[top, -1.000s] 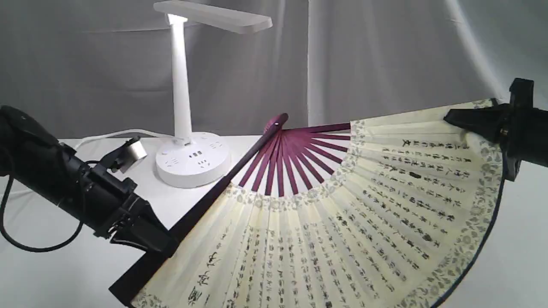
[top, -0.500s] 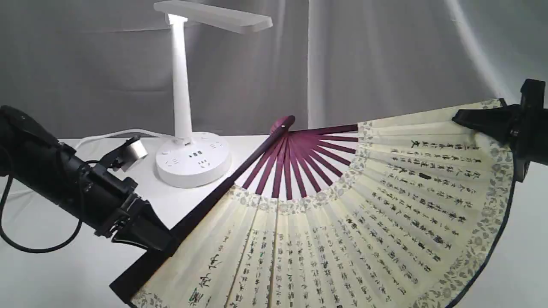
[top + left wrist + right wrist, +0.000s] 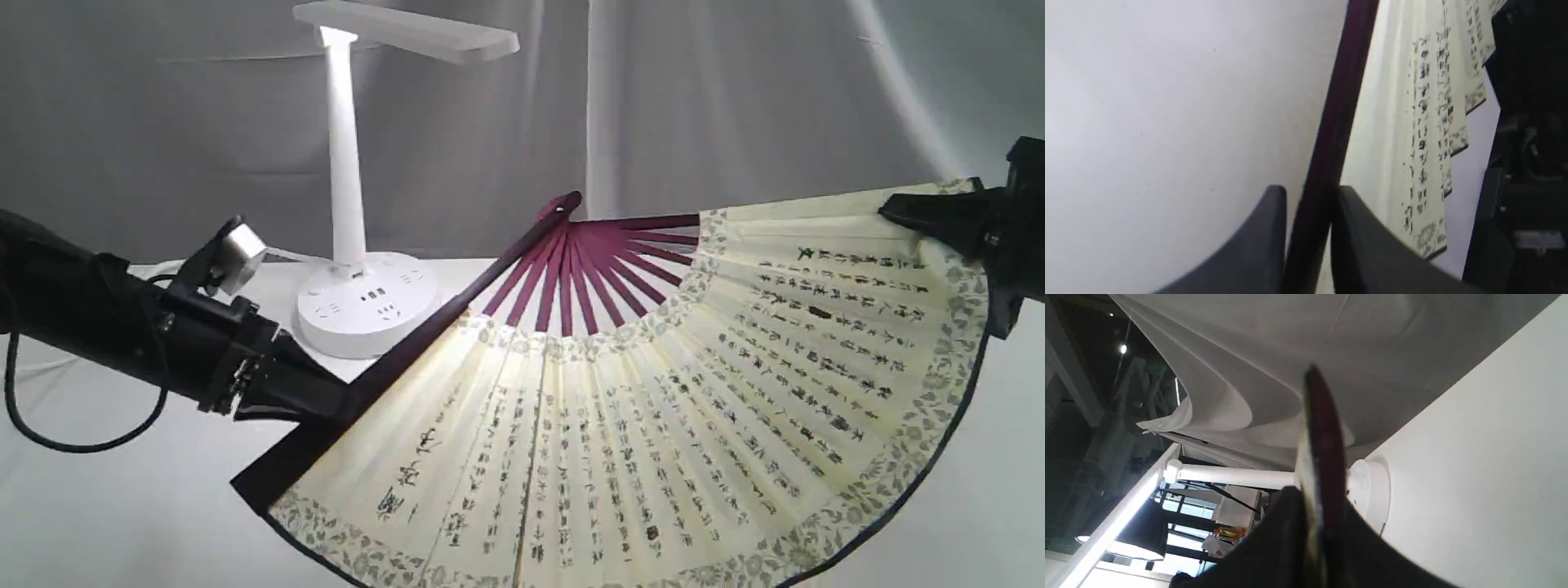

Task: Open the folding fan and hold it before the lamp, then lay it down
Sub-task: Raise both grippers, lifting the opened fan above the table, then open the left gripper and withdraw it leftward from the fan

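Folding fan (image 3: 653, 425) fully spread, held between both arms in front and to the right of the lamp (image 3: 351, 204), which stands on the desk (image 3: 122, 506).

Left pincer (image 3: 344, 404) clamped on dark guard, lower left. Right pincer (image 3: 896, 214) clamped on opposite guard, upper right.

Pivot points up and back; curved edge faces down. Long axis runs lower left to upper right.

Leaf bears black calligraphy columns; characters not readable.

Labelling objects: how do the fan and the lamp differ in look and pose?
The fan is cream with black writing and maroon ribs; the lamp is plain white. The fan is spread wide and held tilted; the lamp stands upright on the table.
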{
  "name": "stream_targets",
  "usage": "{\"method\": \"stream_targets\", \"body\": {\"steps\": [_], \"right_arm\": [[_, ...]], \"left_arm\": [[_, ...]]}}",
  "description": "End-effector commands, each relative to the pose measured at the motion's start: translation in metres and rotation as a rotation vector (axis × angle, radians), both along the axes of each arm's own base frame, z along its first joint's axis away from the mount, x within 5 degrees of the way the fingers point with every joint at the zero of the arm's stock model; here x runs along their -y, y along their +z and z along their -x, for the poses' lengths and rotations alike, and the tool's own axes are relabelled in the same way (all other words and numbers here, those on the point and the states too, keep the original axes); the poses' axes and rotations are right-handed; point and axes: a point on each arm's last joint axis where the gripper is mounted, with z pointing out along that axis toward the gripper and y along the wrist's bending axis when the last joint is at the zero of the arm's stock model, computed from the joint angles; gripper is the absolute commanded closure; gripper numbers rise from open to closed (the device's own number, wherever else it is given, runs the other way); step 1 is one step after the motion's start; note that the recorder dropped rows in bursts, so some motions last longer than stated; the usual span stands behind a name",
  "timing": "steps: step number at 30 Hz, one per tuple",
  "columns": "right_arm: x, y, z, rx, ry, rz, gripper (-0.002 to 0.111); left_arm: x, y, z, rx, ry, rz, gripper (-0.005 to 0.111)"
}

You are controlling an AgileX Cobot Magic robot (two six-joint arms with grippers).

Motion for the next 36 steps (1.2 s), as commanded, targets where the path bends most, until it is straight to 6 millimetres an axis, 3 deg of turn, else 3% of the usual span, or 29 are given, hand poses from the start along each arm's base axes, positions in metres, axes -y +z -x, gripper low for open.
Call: {"method": "stream_targets", "body": {"steps": [1, 6, 11, 20, 31, 36], "right_arm": [[0.023, 0.017, -0.011, 0.052, -0.166, -0.026, 0.108], [0.022, 0.036, -0.023, 0.092, -0.135, -0.003, 0.108], [0.020, 0.050, -0.030, 0.124, -0.123, -0.009, 0.108], [0.009, 0.051, -0.038, 0.109, -0.147, -0.003, 0.108], [0.005, 0.055, -0.043, 0.136, -0.195, -0.056, 0.108], [0.003, 0.057, -0.044, 0.141, -0.192, -0.076, 0.108]], "left_arm": [[-0.024, 0.001, -0.008, -0.022, 0.142, -0.003, 0.107], [-0.030, 0.000, -0.008, -0.032, 0.156, -0.009, 0.107], [-0.026, 0.002, -0.019, -0.038, 0.253, 0.127, 0.107], [-0.026, 0.011, -0.044, -0.036, 0.357, 0.250, 0.107], [-0.033, 0.043, -0.068, -0.028, 0.425, 0.317, 0.107], [-0.036, 0.043, -0.084, -0.108, 0.469, 0.336, 0.107]]}}
